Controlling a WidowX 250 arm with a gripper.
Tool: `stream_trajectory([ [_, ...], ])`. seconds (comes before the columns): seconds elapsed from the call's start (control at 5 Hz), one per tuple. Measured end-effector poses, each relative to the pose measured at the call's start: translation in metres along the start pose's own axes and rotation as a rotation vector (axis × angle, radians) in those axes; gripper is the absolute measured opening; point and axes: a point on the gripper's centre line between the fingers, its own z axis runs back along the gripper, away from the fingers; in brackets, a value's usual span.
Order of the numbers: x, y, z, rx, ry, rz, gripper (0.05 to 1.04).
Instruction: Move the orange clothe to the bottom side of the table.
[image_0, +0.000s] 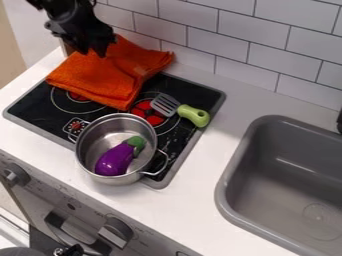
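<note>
At the upper left, the black gripper (92, 48) hangs over the back left part of the orange cloth (100, 77), overlapping its upper edge. Folds of the cloth rise just right of the gripper. The cloth lies rumpled across the back left of the black stove top (32, 107), covering part of the burners, with one corner pointing toward the front.
A steel pot (90, 167) holding a purple eggplant (115, 159) stands at the stove's front. Right of the cloth lies a spatula with a green handle (194, 115). The grey sink (230, 170) is at the right, and a tiled wall (220, 45) runs behind.
</note>
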Motion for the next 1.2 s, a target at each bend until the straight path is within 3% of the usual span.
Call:
stream_trajectory([
  [0.2,-0.001,-0.001,-0.013,-0.022,-0.001,0.024,0.181],
  [0.4,-0.003,0.0,-0.017,-0.014,0.005,0.043,0.064],
  [0.8,-0.021,0.005,-0.023,-0.011,0.091,0.032,0.053],
  [1.2,-0.049,0.03,-0.005,-0.045,0.108,-0.013,0.053],
])
